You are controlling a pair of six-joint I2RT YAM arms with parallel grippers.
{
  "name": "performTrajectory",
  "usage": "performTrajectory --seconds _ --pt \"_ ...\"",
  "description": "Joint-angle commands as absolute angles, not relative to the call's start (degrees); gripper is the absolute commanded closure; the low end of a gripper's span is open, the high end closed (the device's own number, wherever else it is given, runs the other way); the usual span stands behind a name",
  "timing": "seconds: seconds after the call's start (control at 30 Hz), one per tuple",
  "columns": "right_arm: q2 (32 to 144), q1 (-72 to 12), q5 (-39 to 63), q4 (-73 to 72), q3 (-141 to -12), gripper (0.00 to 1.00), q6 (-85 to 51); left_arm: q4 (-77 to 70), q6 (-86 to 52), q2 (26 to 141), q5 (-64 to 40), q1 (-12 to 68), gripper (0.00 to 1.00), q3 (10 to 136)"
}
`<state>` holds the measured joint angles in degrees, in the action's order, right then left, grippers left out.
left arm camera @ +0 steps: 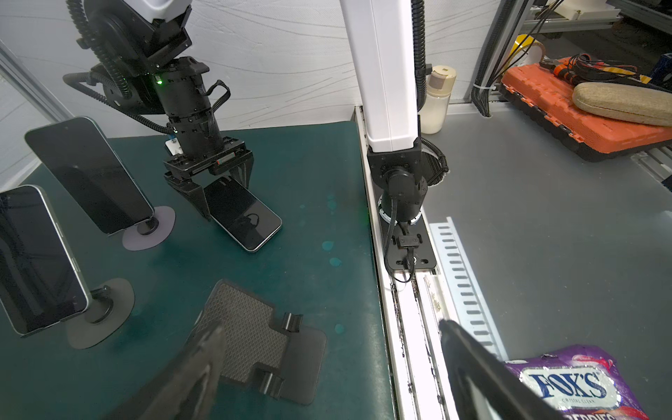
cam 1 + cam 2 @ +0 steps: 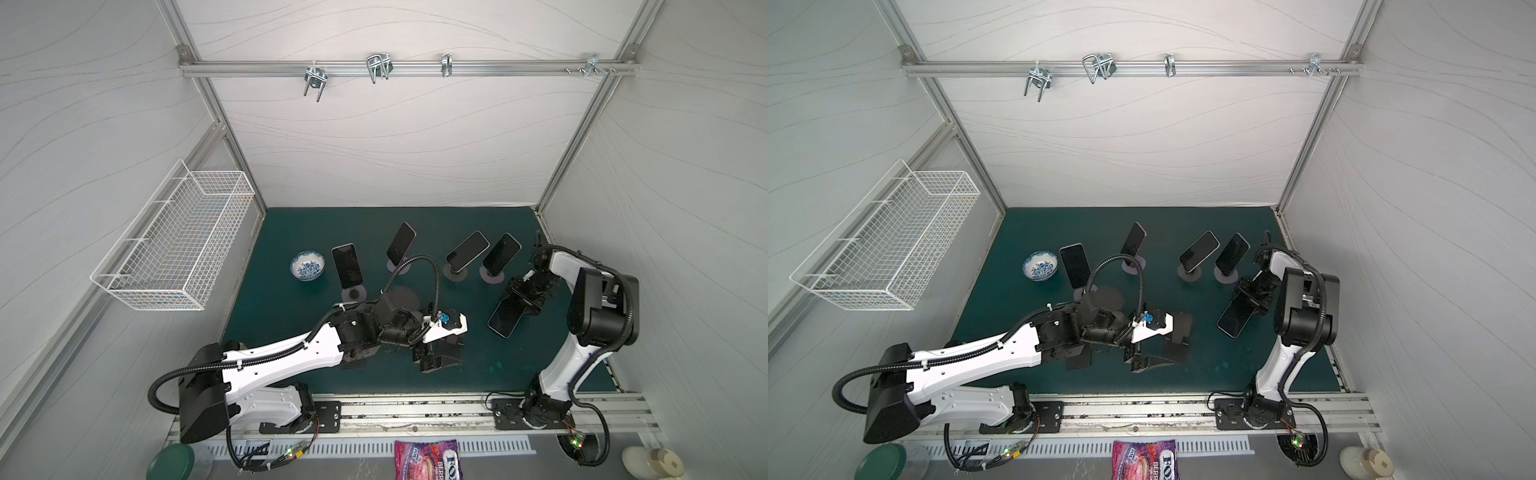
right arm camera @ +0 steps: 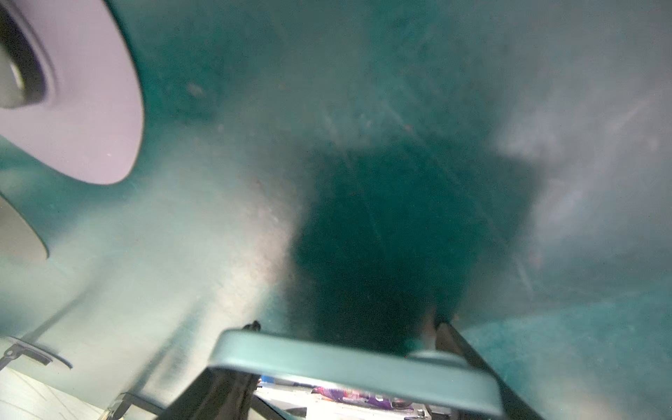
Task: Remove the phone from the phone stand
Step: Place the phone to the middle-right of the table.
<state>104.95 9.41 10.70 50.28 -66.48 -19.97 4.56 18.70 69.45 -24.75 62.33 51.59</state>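
A dark-screened phone tilts low over the green mat, its lower end at or close to the mat. My right gripper is shut across its upper end. The phone's pale edge spans the gap between the fingers in the right wrist view. A flat black phone stand lies empty on the mat. My left gripper hovers just over it, open and holding nothing.
Several other phones lean on round-based stands across the back of the mat. A blue-patterned bowl sits to their left. A wire basket hangs on the left wall. A candy bag lies beyond the front rail.
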Motion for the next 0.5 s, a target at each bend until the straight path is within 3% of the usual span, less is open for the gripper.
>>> performTrajectory --seconds 0.0,0.47 --pt "108.4 10.1 9.0 45.0 -65.9 0.33 -17.9 4.3 20.3 68.5 -24.5 62.7 0.07 52.5" --pt "109.2 10.1 6.0 46.7 -68.4 0.31 -17.8 3.5 20.1 68.2 -24.7 62.7 0.07 52.1"
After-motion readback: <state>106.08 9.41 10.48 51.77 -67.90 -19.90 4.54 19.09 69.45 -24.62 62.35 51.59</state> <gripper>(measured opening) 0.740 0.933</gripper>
